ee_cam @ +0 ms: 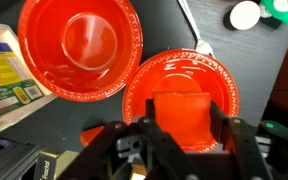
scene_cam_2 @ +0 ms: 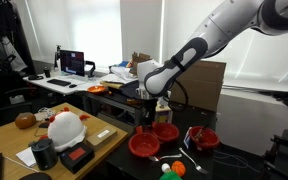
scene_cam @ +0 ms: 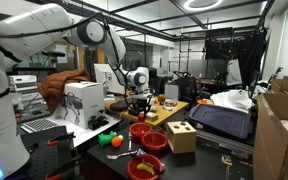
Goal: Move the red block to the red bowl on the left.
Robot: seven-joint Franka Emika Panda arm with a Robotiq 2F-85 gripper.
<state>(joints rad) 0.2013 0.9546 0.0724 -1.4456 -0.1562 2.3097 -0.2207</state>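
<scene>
red block [ee_cam: 181, 108], where's it at?
re: the pincer [ee_cam: 182, 128] is clamped on it, hanging over a red bowl [ee_cam: 174, 75] on the dark counter [ee_cam: 264, 85]. in wrist view a second red bowl [ee_cam: 79, 45] sits at 10 o'clock, just beside.

A robotics lab: black metal framing [scene_cam: 180, 50] fills the background under a round white ceiling light [scene_cam: 201, 5], brown cardboard boxes [scene_cam: 281, 128] pile up at one side, and cluttered wooden desks [scene_cam_2: 9, 140] stand near a lit computer screen [scene_cam_2: 72, 62].
</scene>
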